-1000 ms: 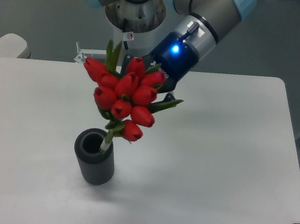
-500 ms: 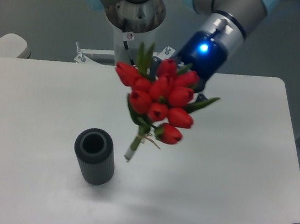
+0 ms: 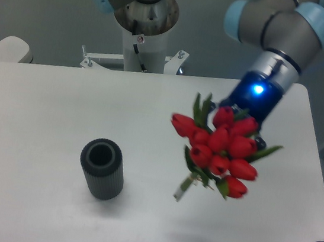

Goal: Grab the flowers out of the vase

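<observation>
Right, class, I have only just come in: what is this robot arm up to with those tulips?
The arm is carrying the flowers, a bunch of red tulips, in the air over the right part of the white table. The gripper sits behind the blooms, so its fingers are mostly hidden, but the bunch hangs from it with its stem end clear of the tabletop. The vase stands upright and empty to the left, well apart from the bunch.

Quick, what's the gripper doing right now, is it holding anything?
Gripper: shut on the red tulip bunch, held in the air, clear of the vase.
</observation>
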